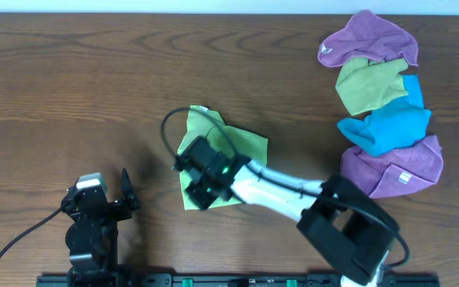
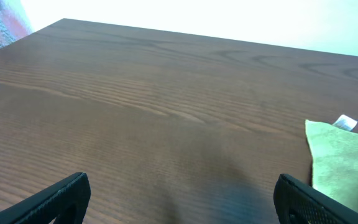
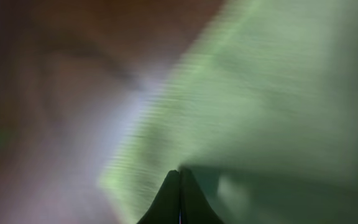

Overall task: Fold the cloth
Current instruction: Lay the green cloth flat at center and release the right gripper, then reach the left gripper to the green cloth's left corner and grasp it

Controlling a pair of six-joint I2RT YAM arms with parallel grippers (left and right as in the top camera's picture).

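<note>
The lime-green cloth (image 1: 241,143) lies crumpled near the middle of the table, with a small white tag at its far corner. My right gripper (image 1: 194,179) is down on the cloth's left part. In the blurred right wrist view its fingers (image 3: 179,177) are pressed together with the cloth (image 3: 278,93) at their tips. My left gripper (image 1: 102,191) rests at the front left, apart from the cloth. It is open and empty (image 2: 182,199). The cloth's edge and tag show at the right of the left wrist view (image 2: 347,162).
At the back right lies a pile of other cloths: a purple one (image 1: 365,40), an olive-green one (image 1: 369,84), a blue one (image 1: 385,127) and another purple one (image 1: 397,163). A black cable loops beside the cloth (image 1: 166,131).
</note>
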